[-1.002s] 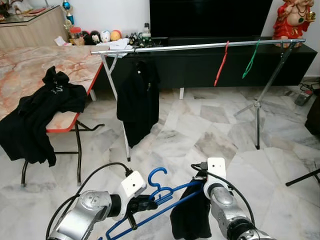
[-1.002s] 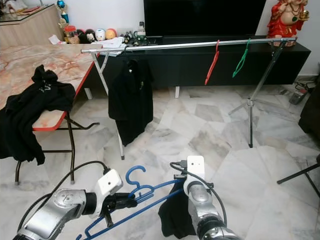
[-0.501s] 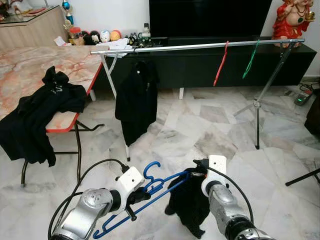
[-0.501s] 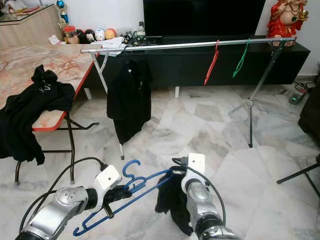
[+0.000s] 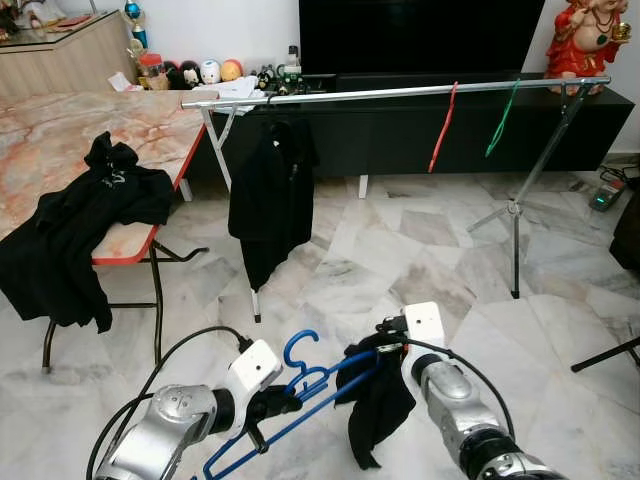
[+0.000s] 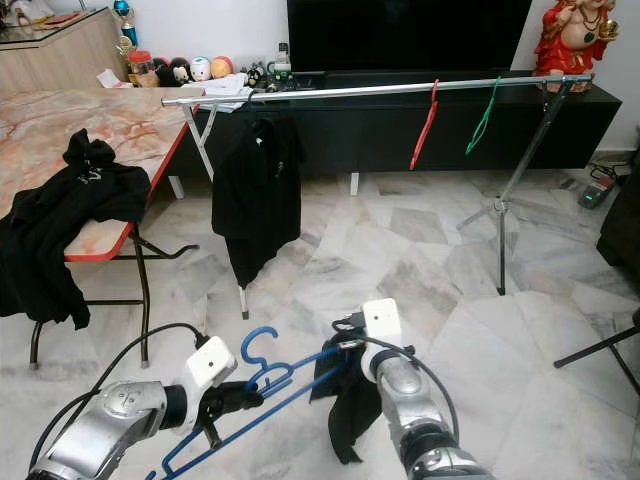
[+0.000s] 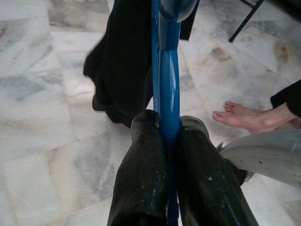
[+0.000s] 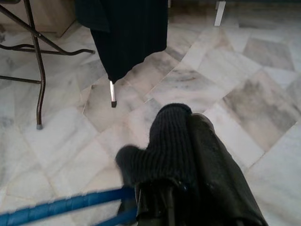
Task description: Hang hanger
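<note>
Robot's left claw [image 5: 283, 403] clamps blue hanger [image 5: 325, 383], right claw [image 6: 345, 352] pinches black garment [image 5: 375, 410]; silver rail [image 5: 400, 93] well apart, hanging undone.

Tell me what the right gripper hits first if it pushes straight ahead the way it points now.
Probably the black garment hanging on the rail, by the rack's leg. The right gripper, shut on dark knit cloth, points over bare marble floor toward it; depth is unclear.
</note>
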`<state>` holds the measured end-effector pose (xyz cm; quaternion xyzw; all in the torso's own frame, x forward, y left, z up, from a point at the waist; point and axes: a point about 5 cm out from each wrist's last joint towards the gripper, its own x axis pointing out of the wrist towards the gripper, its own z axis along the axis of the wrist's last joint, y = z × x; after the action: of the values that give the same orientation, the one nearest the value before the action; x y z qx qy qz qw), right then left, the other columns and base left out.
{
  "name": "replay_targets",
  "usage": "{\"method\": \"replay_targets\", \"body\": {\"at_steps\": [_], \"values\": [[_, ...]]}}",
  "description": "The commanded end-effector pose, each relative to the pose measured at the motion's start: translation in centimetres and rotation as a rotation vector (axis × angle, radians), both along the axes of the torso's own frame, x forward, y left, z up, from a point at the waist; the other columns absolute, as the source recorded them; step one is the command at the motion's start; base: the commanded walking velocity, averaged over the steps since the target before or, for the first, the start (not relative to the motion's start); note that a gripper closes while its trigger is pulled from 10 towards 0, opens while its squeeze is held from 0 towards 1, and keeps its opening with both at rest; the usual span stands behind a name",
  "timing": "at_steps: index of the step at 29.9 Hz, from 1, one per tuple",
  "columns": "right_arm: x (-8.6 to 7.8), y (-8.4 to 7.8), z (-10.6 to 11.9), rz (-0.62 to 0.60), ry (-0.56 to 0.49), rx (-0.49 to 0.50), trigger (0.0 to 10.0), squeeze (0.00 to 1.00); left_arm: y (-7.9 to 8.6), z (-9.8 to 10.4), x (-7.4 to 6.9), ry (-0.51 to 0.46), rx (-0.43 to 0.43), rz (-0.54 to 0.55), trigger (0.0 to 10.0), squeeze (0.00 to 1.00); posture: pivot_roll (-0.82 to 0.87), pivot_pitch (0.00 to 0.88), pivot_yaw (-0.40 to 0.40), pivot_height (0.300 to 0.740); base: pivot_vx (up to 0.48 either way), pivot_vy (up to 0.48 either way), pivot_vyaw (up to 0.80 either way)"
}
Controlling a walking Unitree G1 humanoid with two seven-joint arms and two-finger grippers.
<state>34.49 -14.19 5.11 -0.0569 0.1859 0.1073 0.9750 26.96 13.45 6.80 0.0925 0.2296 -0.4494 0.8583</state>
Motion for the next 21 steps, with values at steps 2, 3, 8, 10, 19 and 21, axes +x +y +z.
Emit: {"method": "replay_targets", "body": {"at_steps": [2,3,8,10,19,21], "values": [[1.3,0.3,2.1,0.032,-0.092,-0.027,10.0,0.0,0.3,0.5,-0.1,-0.01,0.008,-0.018,10.0,0.0,0.11,0.059,0.011,0.74,0.0,0.0,0.0],[1.3,0.3,2.1,0.032,-0.092,-0.027,10.0,0.0,0.3,0.5,-0.1,-0.01,0.008,-0.018,10.0,0.0,0.11,0.059,0.011,0.74,0.0,0.0,0.0],[1.3,0.7,2.2,0.078,-0.085,-0.04,10.0,0.0,0.2,0.6,0.6,-0.052,0.018,0.027,10.0,0.0,0.11,0.059,0.009,0.74,0.0,0.0,0.0],[1.3,1.0,2.1,0.076,-0.082,-0.013,10.0,0.0,0.2,0.5,1.2,-0.076,0.041,0.083,10.0,0.0,0.11,0.059,0.011,0.74,0.0,0.0,0.0],[0.6,1.4,1.2,0.037,-0.053,0.031,10.0,0.0,0.3,0.4,1.9,-0.105,0.066,0.154,10.0,0.0,0.11,0.058,0.013,0.74,0.0,0.0,0.0],[0.6,1.5,1.1,0.018,-0.047,0.041,10.0,0.0,0.4,0.3,2.1,-0.108,0.083,0.18,10.0,0.0,0.11,0.057,0.013,0.74,0.0,0.0,0.0]]}}
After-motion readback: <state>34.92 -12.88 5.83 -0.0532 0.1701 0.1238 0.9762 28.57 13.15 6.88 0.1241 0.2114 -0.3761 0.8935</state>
